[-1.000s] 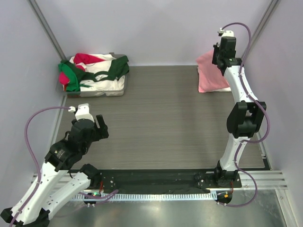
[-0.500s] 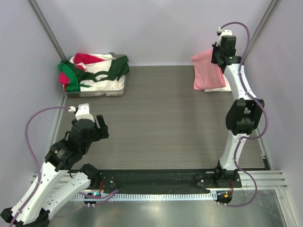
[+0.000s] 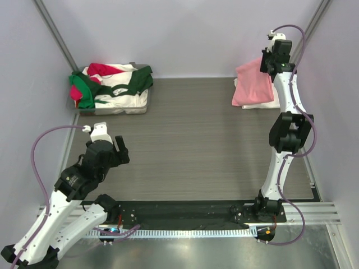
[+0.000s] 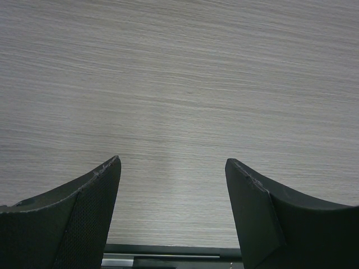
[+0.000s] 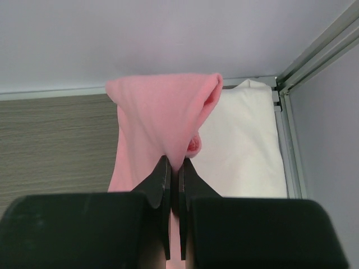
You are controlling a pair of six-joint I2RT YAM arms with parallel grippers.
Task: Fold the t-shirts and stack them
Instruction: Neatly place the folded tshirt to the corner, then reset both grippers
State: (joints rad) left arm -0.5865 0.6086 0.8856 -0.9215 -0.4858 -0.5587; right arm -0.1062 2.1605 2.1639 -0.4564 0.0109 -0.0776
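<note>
Right claw (image 5: pixel 174 168) pinches shut on the salmon-pink t-shirt (image 5: pixel 160 115), which droops partly over the white t-shirt (image 5: pixel 241 148). Light, limp cloth: likely best gripped at a folded edge. Left claw (image 4: pixel 173 165) gapes empty, far from the white t-shirt.

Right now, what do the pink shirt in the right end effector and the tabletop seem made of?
Salmon-pink cloth t-shirt: soft matte knit, likely cotton; it drapes limply and folds where the right end effector pinches it. Grey streaked tabletop: probably wood-grain laminate, matte; fine parallel lines.
</note>
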